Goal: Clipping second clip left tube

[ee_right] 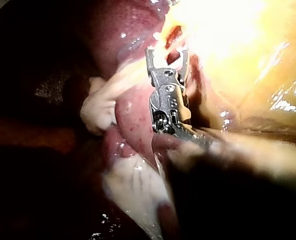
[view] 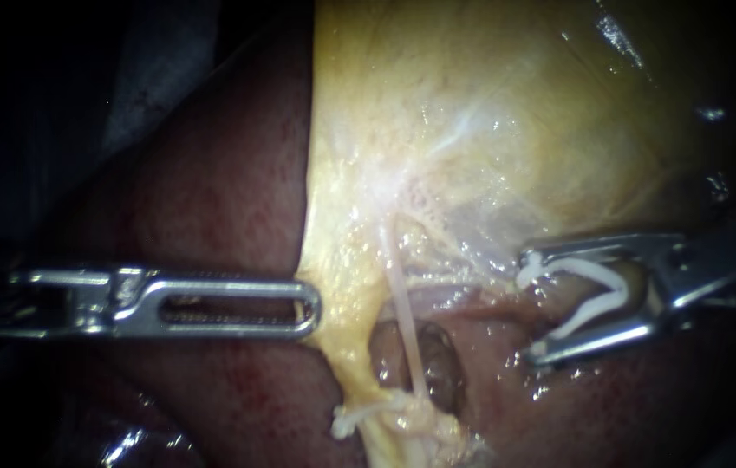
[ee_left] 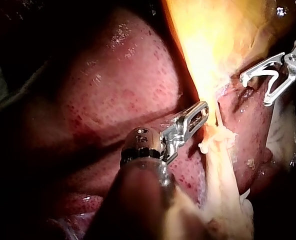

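Observation:
A thin pale tube (view: 404,312) runs down from the yellow gallbladder (view: 472,130) to a whitish knot of tissue (view: 385,420). No clip shows on it. My left instrument (view: 311,305) comes in level, its slotted jaws together on the gallbladder's yellow edge, left of the tube. In the left wrist view its jaws (ee_left: 204,107) meet the same edge. My right instrument (view: 528,308) stands to the right of the tube and apart from it. Its jaws are spread wide with a white clip (view: 593,299) seated between them; the right wrist view shows those jaws (ee_right: 167,52) pointing at the lit tissue.
Dark red liver (view: 211,191) lies left of and below the gallbladder. Behind the tube there is a dark hollow (view: 441,364) in wet tissue. Pale fatty strands (ee_left: 223,170) hang beside my left instrument in its wrist view.

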You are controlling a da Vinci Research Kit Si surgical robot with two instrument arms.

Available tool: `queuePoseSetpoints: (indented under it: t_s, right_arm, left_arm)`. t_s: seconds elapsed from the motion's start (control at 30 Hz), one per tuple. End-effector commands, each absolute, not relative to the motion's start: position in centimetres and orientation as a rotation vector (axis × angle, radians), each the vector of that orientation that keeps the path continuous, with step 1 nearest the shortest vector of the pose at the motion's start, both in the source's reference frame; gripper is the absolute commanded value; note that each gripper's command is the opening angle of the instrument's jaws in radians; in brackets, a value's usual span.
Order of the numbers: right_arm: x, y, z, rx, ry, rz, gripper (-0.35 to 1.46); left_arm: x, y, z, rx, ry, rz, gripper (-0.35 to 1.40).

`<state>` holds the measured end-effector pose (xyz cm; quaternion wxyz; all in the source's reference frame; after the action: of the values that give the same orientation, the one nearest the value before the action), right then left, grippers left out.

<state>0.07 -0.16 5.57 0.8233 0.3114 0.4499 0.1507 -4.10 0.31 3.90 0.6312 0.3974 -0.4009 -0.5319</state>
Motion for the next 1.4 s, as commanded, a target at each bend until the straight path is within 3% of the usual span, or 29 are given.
queuePoseSetpoints:
  t_s: [0.03,0.57,1.4]
  right_arm:
    - [0.12,-0.21,5.62,0.67,0.951,0.319,0.56]
    - [0.69,-0.6,6.1,0.746,0.918,0.287,0.54]
    - [1.06,-0.8,6.43,0.799,0.883,0.25,0.46]
  left_arm:
    - [-4.1,0.31,3.91,0.91,-0.918,-1.217,-0.33]
    - [-4.11,0.31,3.9,0.909,-0.918,-1.217,-0.33]
    - [-4.12,0.3,3.89,0.908,-0.918,-1.219,-0.33]
